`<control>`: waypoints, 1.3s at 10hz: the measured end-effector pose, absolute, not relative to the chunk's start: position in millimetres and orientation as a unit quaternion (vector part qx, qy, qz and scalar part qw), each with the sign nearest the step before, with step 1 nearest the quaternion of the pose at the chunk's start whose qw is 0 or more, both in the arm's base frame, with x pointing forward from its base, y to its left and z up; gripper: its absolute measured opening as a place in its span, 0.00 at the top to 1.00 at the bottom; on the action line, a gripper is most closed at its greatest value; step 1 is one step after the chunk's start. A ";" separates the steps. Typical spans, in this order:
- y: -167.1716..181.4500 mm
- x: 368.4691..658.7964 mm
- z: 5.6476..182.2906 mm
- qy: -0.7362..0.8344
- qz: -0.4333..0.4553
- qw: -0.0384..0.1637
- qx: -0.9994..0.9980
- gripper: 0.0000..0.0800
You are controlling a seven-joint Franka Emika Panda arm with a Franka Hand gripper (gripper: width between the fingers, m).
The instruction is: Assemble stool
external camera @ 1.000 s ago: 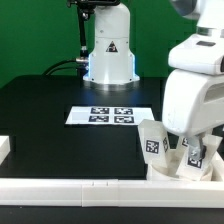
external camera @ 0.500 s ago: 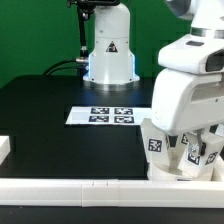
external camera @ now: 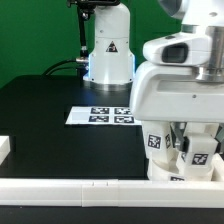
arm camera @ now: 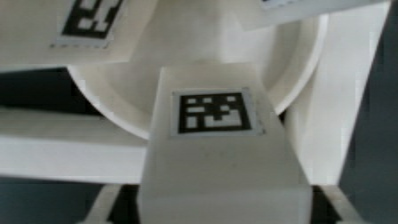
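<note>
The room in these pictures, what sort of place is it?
Probably a robotics lab test bench: a black table with a green backdrop, a marker board of printed tags, and tagged white stool legs under a robot arm.

Exterior faces the table point(external camera: 50, 120); wrist hugs leg point(arm camera: 214, 150).

White glossy arm point(external camera: 185, 85), blue-lit base point(external camera: 108, 62)
</note>
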State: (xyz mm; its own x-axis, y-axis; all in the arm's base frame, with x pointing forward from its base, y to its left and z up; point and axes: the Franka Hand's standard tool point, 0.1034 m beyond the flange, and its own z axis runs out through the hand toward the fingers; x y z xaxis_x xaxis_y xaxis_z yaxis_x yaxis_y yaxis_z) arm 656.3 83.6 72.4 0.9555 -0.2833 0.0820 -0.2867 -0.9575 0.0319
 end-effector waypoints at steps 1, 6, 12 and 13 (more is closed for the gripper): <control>75.7 658.3 73.0 -0.198 0.038 0.008 0.979 0.58; 69.1 658.7 72.0 -0.305 0.043 0.021 0.951 0.58; 50.5 647.2 68.8 -0.487 0.047 0.003 0.872 0.58; 50.7 647.3 68.9 -0.487 0.047 0.003 0.872 0.48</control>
